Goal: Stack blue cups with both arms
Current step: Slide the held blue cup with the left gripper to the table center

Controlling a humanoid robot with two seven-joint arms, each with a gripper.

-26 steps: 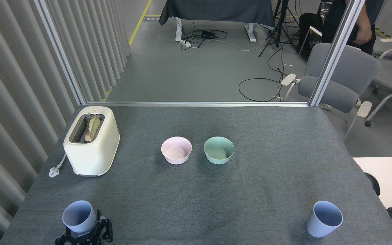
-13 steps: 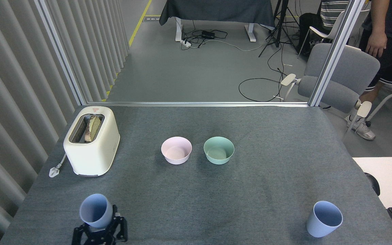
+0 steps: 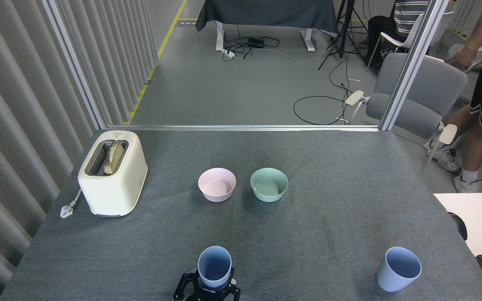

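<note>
Held blue cup (image 3: 214, 266) now mid-table, bowls (image 3: 217, 184) beyond.

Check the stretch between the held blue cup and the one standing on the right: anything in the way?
Nothing. In the head view only bare grey table cloth lies between the held cup and the right cup.

A grey felt-topped table (image 3: 329, 234) carries a toaster (image 3: 113, 173), pink bowl (image 3: 216, 184), mint bowl (image 3: 269, 184) and one blue cup (image 3: 398, 269).

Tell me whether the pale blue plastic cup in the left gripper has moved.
Yes. The cup, held by the left gripper, moved right, now below the pink bowl.
</note>
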